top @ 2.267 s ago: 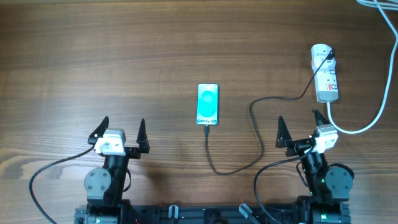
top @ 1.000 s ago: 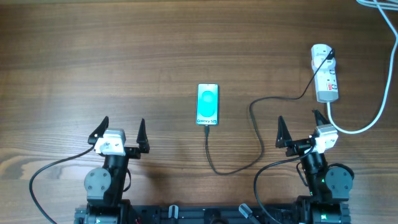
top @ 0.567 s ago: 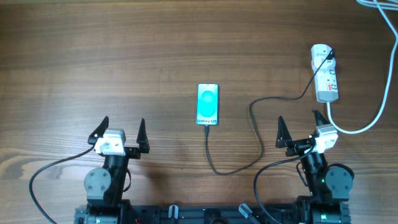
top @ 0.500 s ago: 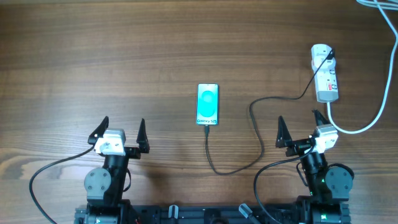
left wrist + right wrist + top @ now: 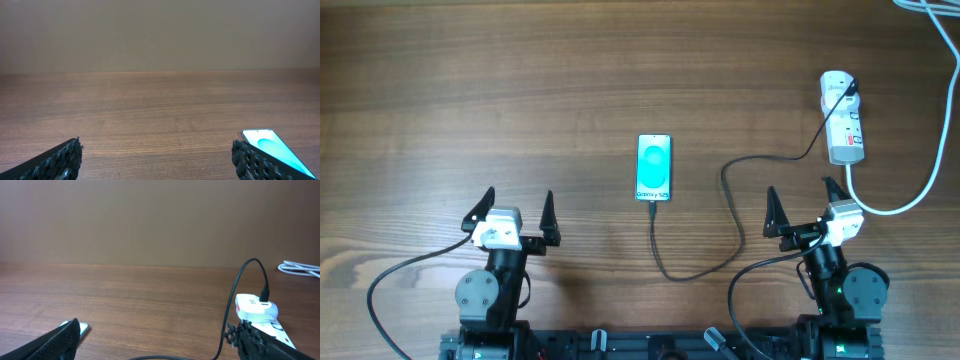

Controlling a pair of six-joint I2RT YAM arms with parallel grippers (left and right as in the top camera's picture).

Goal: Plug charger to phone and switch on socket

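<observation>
Left gripper (image 5: 517,200) and right gripper (image 5: 800,192) both stand released and empty. Your phone (image 5: 654,167) lies mid-table (image 5: 470,80). The charger (image 5: 652,225) runs from its near end, looping beside your right gripper, to the socket (image 5: 843,118) at far right.

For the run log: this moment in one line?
left gripper: open, empty | right gripper: open, empty | charger: tip at phone | socket: untouched
</observation>
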